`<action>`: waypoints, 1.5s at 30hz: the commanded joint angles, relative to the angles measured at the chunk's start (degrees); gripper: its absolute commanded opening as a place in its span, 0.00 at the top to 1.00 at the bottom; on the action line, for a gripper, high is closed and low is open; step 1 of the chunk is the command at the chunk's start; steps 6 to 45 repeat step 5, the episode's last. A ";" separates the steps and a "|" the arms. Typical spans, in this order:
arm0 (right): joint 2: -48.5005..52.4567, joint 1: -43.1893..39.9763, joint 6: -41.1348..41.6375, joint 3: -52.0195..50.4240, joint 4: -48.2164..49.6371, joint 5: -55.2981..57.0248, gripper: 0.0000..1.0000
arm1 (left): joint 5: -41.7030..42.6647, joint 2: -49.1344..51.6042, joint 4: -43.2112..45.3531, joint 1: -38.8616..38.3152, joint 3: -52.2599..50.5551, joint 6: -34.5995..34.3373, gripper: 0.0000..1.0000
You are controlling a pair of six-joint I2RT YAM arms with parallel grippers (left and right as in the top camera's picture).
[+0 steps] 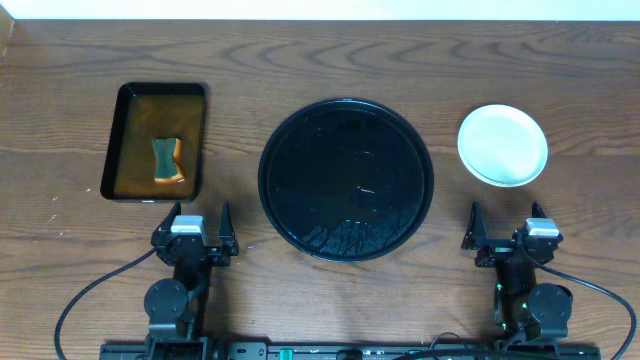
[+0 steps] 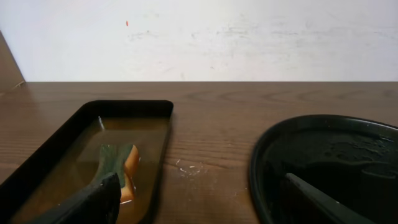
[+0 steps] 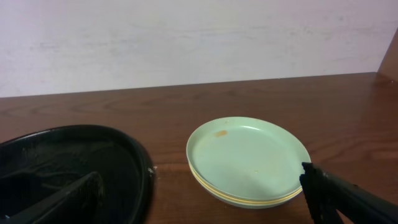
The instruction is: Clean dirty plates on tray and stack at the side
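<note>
The round black tray point(image 1: 345, 150) sits in the middle of the table point(image 1: 330, 60) with nothing on it, only a wet sheen and some droplets on its surface, which suggests the washing is to be done there. The plates point(image 1: 502, 145) lie well to the right of the tray, piled one on another as a single neat stack. From the right wrist view the top one is pale mint with a yellow rim showing underneath, though how many are in the pile is hard to tell. A small orange-brown speck point(image 3: 221, 132) shows near the far edge of the top plate, so it may not be fully clean. On the left, the black rectangular pan point(image 1: 113, 140) holds brownish liquid with the sponge point(image 1: 167, 160) lying in it, likely parked there so it stays wet and off the wood. The left claw point(image 1: 200, 215) rests at the near edge between pan and tray, its fingers spread wide and holding nothing. The right claw point(image 1: 506, 215) rests at the near edge below the plates, also spread wide and empty. With both arms drawn back and the stack off the tray, the job looks not yet begun
</note>
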 commanded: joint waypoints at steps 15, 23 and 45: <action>-0.37 -0.42 -0.70 -0.09 -0.20 0.31 0.01 | 0.87 -0.35 -2.58 -0.24 -0.55 0.61 0.18; -0.37 -0.42 -0.70 -0.09 -0.20 0.31 0.01 | 0.87 -0.35 -2.58 -0.24 -0.55 0.61 0.18; -0.37 -0.42 -0.70 -0.09 -0.20 0.31 0.01 | 0.87 -0.35 -2.58 -0.24 -0.55 0.61 0.18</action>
